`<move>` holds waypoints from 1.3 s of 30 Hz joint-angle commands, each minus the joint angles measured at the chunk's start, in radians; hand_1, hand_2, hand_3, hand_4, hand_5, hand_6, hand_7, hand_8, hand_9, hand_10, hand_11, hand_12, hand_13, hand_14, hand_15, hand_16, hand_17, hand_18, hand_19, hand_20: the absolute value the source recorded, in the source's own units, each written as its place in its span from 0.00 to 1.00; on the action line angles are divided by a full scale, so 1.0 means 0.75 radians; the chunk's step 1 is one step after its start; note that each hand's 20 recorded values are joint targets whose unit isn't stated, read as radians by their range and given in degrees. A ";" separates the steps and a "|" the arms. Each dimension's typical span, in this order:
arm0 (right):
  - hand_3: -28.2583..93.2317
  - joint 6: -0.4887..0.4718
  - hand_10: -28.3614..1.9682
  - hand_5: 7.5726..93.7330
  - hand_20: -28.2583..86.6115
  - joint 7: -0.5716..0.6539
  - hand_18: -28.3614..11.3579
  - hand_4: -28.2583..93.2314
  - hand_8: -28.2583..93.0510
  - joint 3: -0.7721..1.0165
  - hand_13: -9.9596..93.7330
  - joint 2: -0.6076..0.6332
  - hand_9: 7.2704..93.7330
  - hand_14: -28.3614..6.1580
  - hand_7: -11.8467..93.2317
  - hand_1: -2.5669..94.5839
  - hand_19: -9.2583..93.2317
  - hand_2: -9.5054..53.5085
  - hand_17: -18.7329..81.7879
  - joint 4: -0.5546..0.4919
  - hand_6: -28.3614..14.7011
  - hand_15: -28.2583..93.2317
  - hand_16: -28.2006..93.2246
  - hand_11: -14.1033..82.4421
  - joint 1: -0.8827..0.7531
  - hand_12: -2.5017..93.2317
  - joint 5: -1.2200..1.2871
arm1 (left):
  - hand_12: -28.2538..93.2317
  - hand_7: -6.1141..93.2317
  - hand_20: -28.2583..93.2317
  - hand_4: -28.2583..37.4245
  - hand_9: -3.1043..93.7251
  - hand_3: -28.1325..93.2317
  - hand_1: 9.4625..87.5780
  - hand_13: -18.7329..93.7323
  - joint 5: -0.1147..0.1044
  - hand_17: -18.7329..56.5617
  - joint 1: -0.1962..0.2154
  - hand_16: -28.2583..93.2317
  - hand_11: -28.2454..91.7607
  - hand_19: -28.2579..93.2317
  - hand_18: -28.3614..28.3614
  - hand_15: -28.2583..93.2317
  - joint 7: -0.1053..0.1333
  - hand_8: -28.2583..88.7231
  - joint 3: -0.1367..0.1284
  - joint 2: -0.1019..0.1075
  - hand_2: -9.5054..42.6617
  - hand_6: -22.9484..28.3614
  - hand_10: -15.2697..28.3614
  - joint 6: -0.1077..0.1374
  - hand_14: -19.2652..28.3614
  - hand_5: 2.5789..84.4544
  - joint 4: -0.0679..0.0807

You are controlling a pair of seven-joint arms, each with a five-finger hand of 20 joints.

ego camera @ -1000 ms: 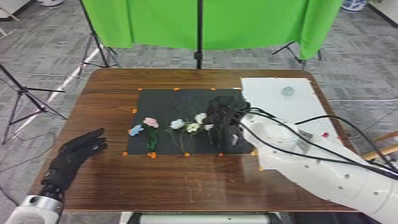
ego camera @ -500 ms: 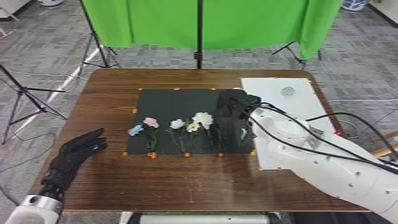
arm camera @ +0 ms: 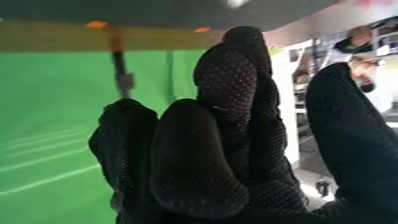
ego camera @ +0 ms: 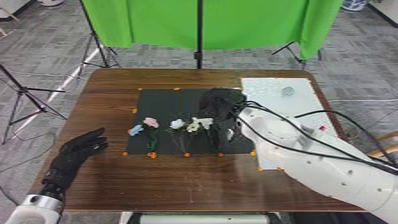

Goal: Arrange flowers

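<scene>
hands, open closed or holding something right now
Left hand: open, holding nothing.
Right hand: over the dark mat, nearly closed; whether it is holding something cannot be told.

Tbl (ego camera: 178, 185): brn wood | blk mat (ego camera: 169, 101): ctr | wht sheet (ego camera: 266, 91): R of mat | orange tabs (ego camera: 187, 155): mat edges

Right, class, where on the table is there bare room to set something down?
The widest free patch is the table between the dark mat and the near edge. The mat's far left part, beyond the flowers, is bare too. It is crowded along the flower row and around the right hand, whose arm crosses the white sheet.
</scene>
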 commanded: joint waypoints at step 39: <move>0.77 0.238 0.44 0.72 0.84 0.270 0.25 0.16 0.16 0.290 0.90 0.131 0.79 0.63 0.27 0.26 1.00 0.23 0.78 0.016 0.66 0.81 0.57 0.53 -0.018 0.37 0.006 | 0.34 0.16 0.39 0.26 0.45 0.74 0.34 0.48 0.004 0.34 0.023 0.26 0.37 0.30 0.76 0.38 -0.020 0.19 -0.010 -0.008 0.00 0.53 0.63 -0.011 0.77 0.48 -0.004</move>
